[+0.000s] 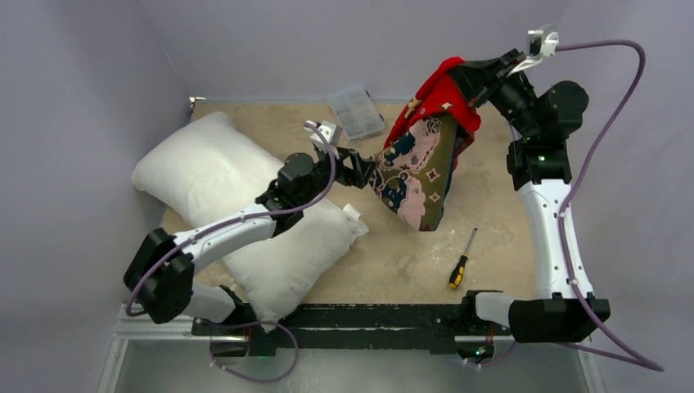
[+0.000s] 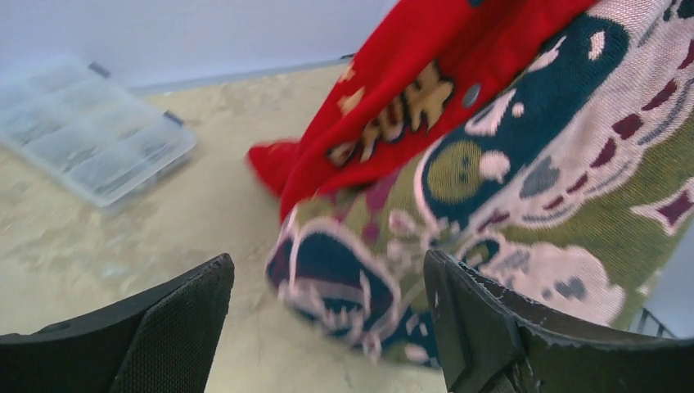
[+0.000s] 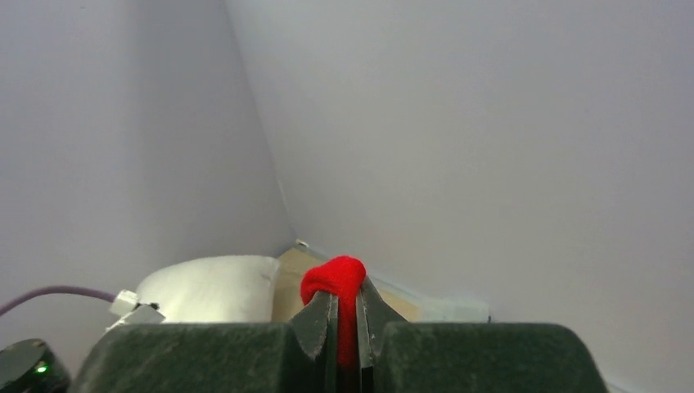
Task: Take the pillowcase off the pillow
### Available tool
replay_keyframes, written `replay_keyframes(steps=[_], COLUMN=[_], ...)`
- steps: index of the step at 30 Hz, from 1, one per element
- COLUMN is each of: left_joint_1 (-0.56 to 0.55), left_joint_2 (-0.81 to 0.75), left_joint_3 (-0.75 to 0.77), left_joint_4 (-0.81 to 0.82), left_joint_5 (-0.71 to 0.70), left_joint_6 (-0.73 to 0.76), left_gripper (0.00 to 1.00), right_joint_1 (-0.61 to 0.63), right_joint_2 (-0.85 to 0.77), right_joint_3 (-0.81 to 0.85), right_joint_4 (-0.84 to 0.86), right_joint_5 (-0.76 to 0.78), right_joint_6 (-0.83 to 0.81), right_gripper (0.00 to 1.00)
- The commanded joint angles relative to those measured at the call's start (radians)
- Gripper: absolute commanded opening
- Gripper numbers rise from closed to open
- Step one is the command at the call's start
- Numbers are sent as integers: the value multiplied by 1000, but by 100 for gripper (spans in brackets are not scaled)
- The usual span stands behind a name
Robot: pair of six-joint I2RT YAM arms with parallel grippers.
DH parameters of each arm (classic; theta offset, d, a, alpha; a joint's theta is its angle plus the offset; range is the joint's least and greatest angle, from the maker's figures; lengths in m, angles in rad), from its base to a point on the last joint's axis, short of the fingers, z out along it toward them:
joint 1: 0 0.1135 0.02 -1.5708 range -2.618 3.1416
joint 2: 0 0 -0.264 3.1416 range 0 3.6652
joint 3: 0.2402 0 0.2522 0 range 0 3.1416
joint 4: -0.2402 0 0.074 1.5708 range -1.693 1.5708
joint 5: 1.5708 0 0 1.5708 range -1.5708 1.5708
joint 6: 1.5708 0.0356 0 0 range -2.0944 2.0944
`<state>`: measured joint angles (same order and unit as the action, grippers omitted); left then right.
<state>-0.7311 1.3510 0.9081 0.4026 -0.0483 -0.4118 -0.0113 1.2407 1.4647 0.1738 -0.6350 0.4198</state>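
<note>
The right end effector [image 1: 460, 70] is pinching a bunched fold of red cloth between closed fingers, and it is holding the pillowcase [image 1: 425, 155] up in the air over the far right part of the tabletop [image 1: 491, 188]. The cover is hanging free below that grip, with its lowest point appearing to dangle well above the surface. The pillow [image 1: 196, 168] is lying bare along the left side of the tabletop, under the left arm and apart from the cover, so the stripping itself is looking finished.

The left end effector [image 1: 368, 169] is hovering at the hanging edge of the fabric with its jaws standing wide apart. In the left wrist view the patterned cloth is showing beyond and between the fingers, with nothing clamped.

What is probably coming next is the left end effector taking hold of the cover's hanging edge. To do that well, the left arm should be keeping its open fingers around the loose hem first, so that they are closing on the cloth. The cover should later be coming down onto the bare right half, away from the pillow, short of the clear organizer box [image 1: 356, 110] at the far edge and clear of the screwdriver [image 1: 461, 260] near the near edge. The right end effector should be opening only once the left one has hold of the cloth, still in the air.
</note>
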Motion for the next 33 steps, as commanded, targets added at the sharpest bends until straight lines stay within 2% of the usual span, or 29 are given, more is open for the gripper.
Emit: replay_keyframes(steps=[1,5,8,12,14,16,17,18,19,20,22,24,26,27,28,31,33], left_joint_1=[-35,-71,-96,-109,-112,-113,-113,-113,-113,-113,-113,-113,-114,-113,-111,-112,-112], left_joint_2=[112,212,270,331,352,369,375,375,369,356,325,278,243,235,232,240,248], left_joint_3=[-5,15,22,24,22,14,10,4,-3,-10,-36,-78,-71,-52,-31,-10,16], left_joint_4=[351,443,518,620,659,702,721,726,715,683,612,539,367,268,194,148,108], left_joint_5=[130,193,177,59,-40,-124,-166,-210,-267,-331,-463,-589,-736,-797,-831,-825,-814], left_joint_6=[129,168,170,124,83,41,17,-2,-24,-49,-92,-144,-219,-259,-274,-251,-247], left_gripper=[85,86,87,87,82,67,48,37,15,0,0,0,0,0,0,0,0], right_joint_1=[4,32,47,80,99,110,113,114,113,115,113,112,111,111,113,120,138], right_joint_2=[-31,-51,-57,-61,-67,-68,-65,-60,-55,-51,-42,-25,-2,11,24,58,55], right_joint_3=[-36,-67,-98,-135,-158,-182,-191,-197,-198,-198,-200,-213,-221,-226,-225,-215,-218], right_joint_4=[94,118,139,150,151,149,141,132,109,82,27,-13,-32,-26,-25,-44,-59], right_joint_5=[-119,-166,-191,-210,-189,-175,-161,-143,-94,-13,251,421,598,669,705,656,647], right_joint_6=[13,23,37,49,48,46,42,35,27,20,29,80,112,119,120,100,87], right_gripper=[1,1,1,1,1,1,1,1,1,1,3,4,6,12,21,49,63])
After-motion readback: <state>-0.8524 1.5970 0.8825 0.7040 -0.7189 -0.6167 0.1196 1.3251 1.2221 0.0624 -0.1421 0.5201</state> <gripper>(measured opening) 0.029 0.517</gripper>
